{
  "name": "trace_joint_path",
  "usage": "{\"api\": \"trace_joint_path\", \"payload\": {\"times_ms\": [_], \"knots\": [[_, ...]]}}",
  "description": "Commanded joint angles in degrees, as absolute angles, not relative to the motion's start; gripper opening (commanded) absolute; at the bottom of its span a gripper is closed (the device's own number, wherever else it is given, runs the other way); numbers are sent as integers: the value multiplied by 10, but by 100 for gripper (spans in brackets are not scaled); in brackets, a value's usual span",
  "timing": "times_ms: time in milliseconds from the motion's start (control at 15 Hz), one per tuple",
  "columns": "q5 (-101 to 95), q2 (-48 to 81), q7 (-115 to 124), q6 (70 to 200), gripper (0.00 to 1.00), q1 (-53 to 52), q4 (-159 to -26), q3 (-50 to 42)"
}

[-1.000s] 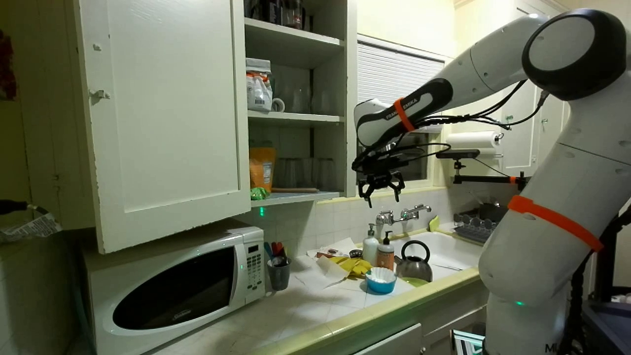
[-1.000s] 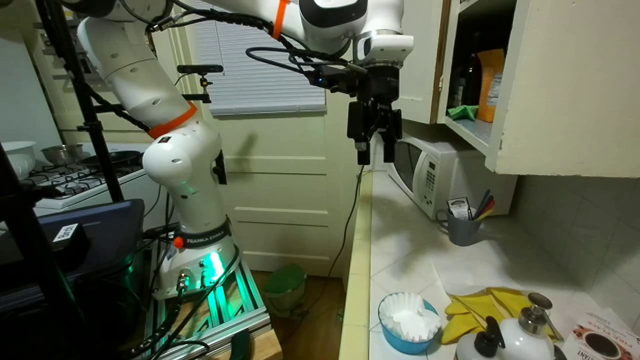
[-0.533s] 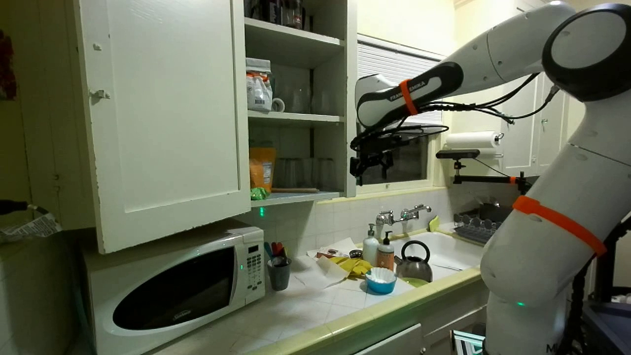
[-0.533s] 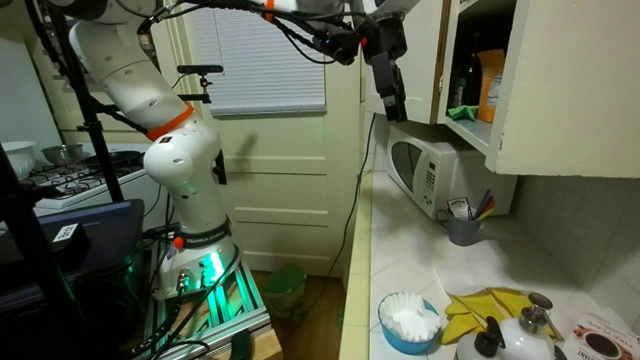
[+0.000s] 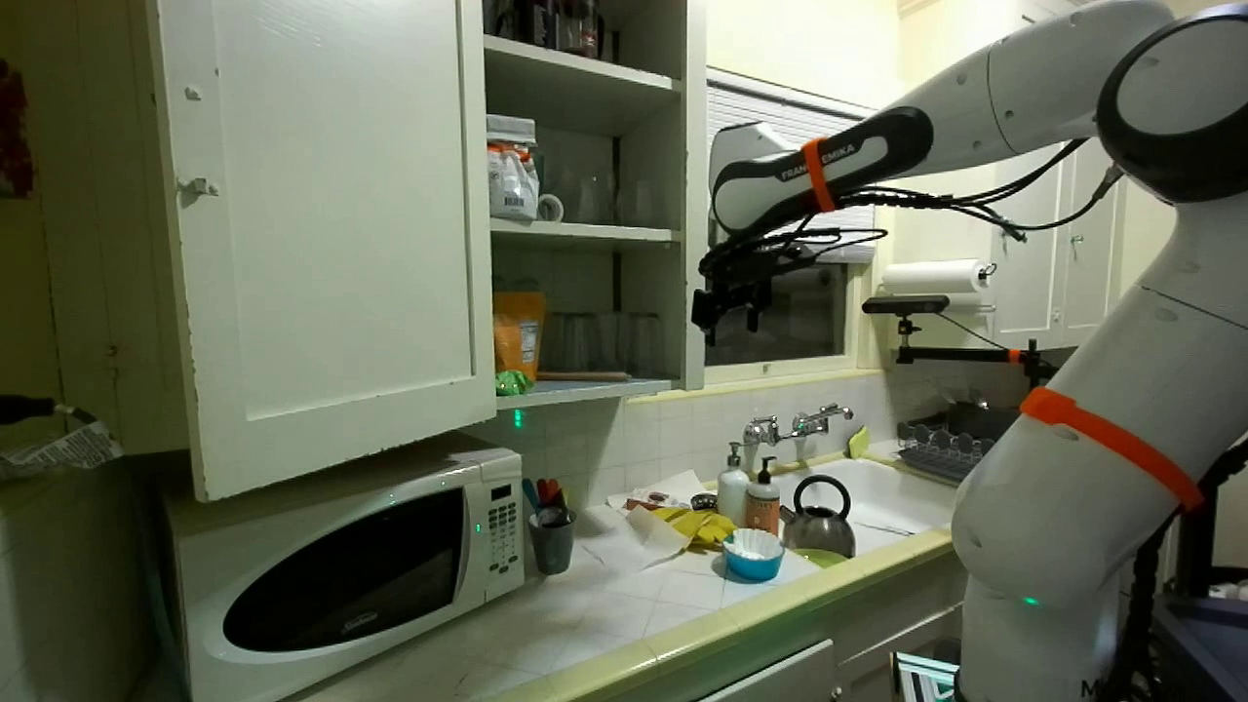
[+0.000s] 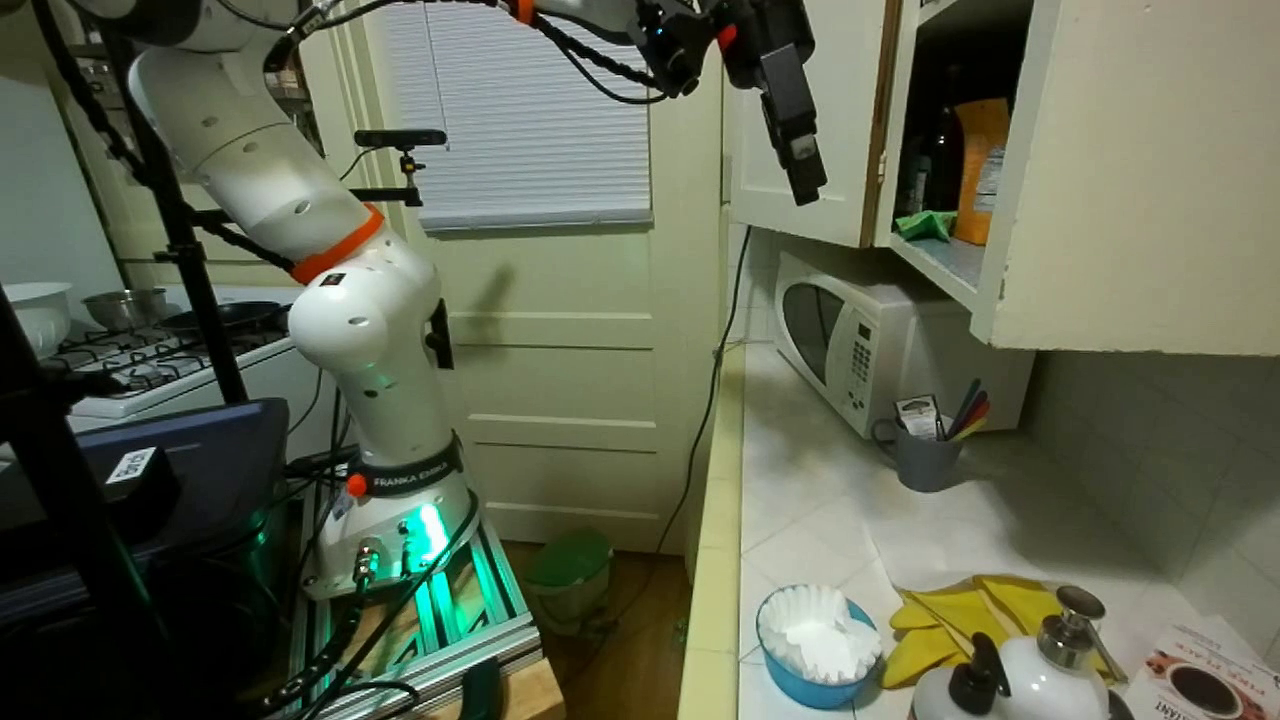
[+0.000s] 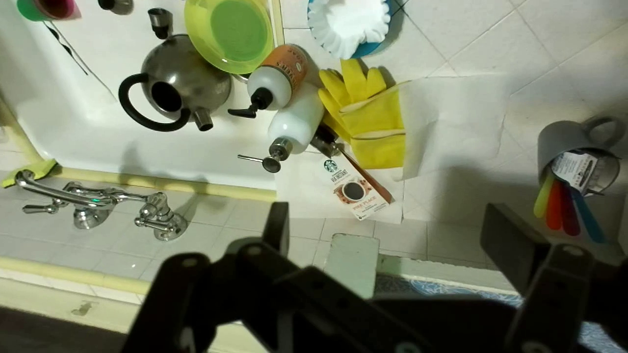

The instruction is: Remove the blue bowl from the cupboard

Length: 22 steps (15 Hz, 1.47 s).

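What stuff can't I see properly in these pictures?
Some of the cupboard: hidden by its open door, in an exterior view.
Part of the blue bowl: cut off by the top edge, wrist view.
The bowl's inner bottom: under white coffee filters, in every view.
Orange pouch label: too small to read, in both exterior views.

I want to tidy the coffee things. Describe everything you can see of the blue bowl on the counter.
The blue bowl is small and round, with plain teal sides; its material is hard to tell. It stands upright on the white tiled counter near the yellow edging. White fluted liners, apparently paper coffee filters, sit in it, reach above the rim and hide most of the inside. Yellow gloves lie close beside it; I cannot tell whether they touch. The gripper is not touching it.
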State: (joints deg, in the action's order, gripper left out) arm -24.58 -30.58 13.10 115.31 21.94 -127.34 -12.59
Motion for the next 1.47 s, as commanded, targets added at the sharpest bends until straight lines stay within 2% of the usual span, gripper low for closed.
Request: {"api": "trace_joint_path", "payload": {"times_ms": [0,467,867,1067,1400], "knots": [[-244,-305,129,1152,100,221,-1272,-124],[-214,-285,97,1191,100,200,-1261,-140],[-127,-232,-78,1273,100,145,-1217,-190],[-105,-204,-180,1251,100,124,-1192,-202],[-113,-196,-163,1267,100,141,-1189,-190]]}}
